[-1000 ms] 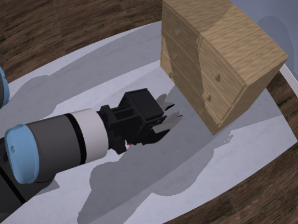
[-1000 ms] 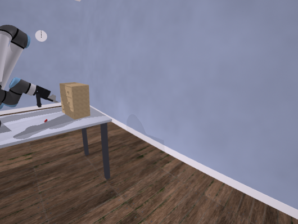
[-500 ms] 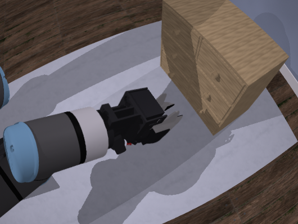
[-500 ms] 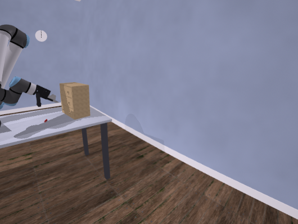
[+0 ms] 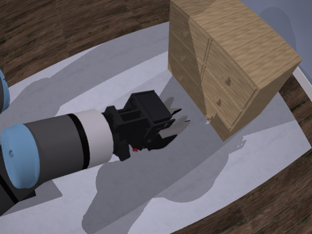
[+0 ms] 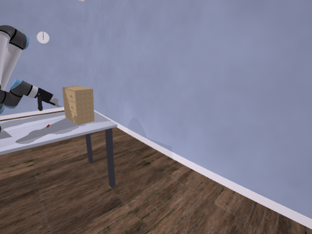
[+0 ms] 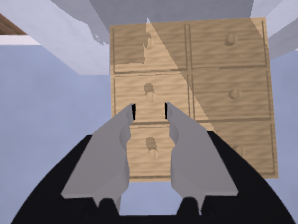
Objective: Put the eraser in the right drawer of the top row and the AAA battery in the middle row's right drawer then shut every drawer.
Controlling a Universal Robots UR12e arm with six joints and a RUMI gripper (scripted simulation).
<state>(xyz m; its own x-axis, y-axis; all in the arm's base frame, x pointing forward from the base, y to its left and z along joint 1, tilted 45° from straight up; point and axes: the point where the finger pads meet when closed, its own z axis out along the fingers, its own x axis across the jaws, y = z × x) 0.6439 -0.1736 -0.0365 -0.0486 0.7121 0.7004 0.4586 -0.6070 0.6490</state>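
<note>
Pincer point(image 5: 184, 115) point(image 6: 59, 106) point(image 7: 150, 104) is released, fingers partly apart with nothing between them, in front of the upright chest point(image 5: 250, 44) point(image 6: 85, 103) point(image 7: 215, 45). All visible drawers are shut.

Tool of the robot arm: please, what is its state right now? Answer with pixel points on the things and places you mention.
Tool point(image 5: 184, 115) point(image 6: 59, 106) point(image 7: 150, 104): open, its fingers a little apart, holding nothing.

No words, brands or labels are coming through legibly here — not one. Up on the wall, the round white dial point(image 6: 43, 37) is showing a dark upright mark, but it's looking too small for any numbers to be read. Pale flecks are showing on the black gripper point(image 5: 184, 116) point(image 6: 60, 106) point(image 7: 150, 111) — they aren't forming readable text.
</note>
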